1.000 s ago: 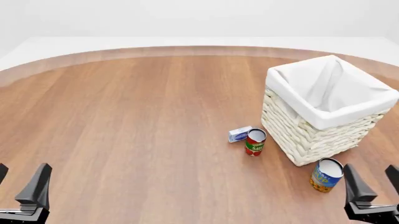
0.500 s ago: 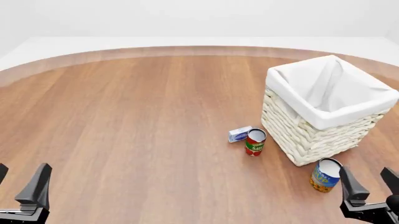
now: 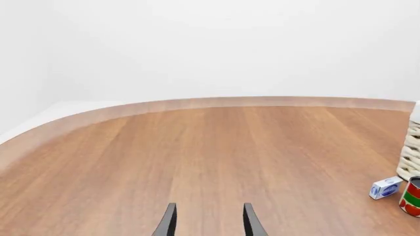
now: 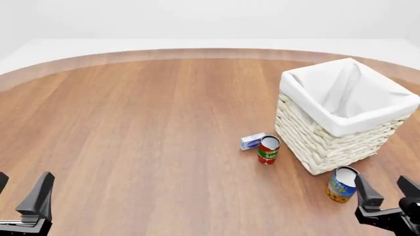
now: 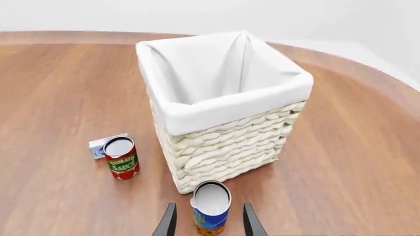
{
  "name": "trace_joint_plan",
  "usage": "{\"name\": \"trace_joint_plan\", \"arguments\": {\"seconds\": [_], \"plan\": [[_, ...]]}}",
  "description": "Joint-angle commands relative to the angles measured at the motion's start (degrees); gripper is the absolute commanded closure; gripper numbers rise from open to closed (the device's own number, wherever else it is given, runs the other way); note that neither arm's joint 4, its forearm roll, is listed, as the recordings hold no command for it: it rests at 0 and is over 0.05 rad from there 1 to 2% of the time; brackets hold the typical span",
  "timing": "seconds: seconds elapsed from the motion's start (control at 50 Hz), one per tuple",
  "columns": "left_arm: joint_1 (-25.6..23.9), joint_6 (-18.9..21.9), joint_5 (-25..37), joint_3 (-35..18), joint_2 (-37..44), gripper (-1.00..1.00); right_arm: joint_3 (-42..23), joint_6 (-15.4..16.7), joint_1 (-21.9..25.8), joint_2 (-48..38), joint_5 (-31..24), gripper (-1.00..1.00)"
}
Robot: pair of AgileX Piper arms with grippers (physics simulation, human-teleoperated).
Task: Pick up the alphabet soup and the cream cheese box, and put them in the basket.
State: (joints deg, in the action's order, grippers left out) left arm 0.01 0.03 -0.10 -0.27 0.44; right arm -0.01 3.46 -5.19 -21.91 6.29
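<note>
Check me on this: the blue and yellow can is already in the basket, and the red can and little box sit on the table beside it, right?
Not quite. The blue and yellow can stands on the table just outside the basket, as the front view shows. The red can and little box do sit beside the basket.

I see the soup can (image 4: 343, 184) upright just in front of the basket (image 4: 328, 142), my right gripper (image 4: 384, 189) spread beside it (not touching). Cheese box (image 4: 253, 141) and red can (image 4: 268, 149) sit left of the basket.
</note>
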Motion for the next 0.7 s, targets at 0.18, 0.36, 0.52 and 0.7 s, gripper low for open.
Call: {"name": "trace_joint_plan", "arguments": {"seconds": [0.18, 0.36, 0.52, 0.7], "plan": [[0.0, 0.0, 0.0, 0.0, 0.0, -1.00, 0.0, -0.2, -0.4, -10.0, 7.2, -1.00], [0.0, 0.0, -0.1, 0.1, 0.0, -1.00, 0.0, -0.3, -0.6, -12.1, 8.8, -1.00], [0.0, 0.0, -0.1, 0.1, 0.1, -1.00, 0.0, -0.3, -0.6, -19.5, 15.4, -1.00], [0.0, 0.1, -0.1, 0.1, 0.1, -1.00, 0.0, -0.3, -0.6, -24.9, 19.8, -1.00]]}}
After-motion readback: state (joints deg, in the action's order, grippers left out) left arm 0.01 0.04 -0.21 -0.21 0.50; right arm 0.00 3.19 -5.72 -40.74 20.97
